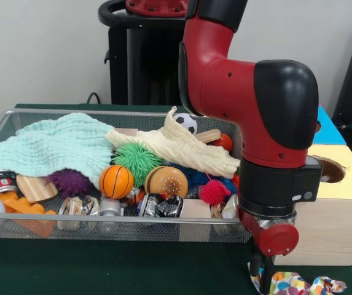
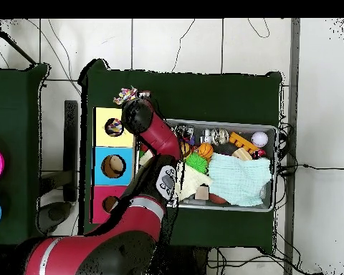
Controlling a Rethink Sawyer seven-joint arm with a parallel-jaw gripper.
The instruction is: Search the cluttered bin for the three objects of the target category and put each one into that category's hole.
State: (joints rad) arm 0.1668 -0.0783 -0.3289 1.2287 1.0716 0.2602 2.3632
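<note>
On the dark green tablecloth (image 1: 102,270), the gripper (image 1: 260,276) is pinching a colourful crumpled cloth (image 1: 295,284) just in front of the sorting box (image 1: 335,215). Next, it needs lifting to the yellow hole (image 2: 114,127). Beyond, the wire-mesh bin (image 1: 16,117) is sitting cluttered.

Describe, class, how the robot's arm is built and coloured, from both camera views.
The arm is made of thick rounded links in glossy red, joined by black elbow caps and a black wrist band with small light markings. A red round cap sits low on the wrist. From overhead it reads as a red, curving limb with black patches. The tool is dark; little of it shows.
</note>
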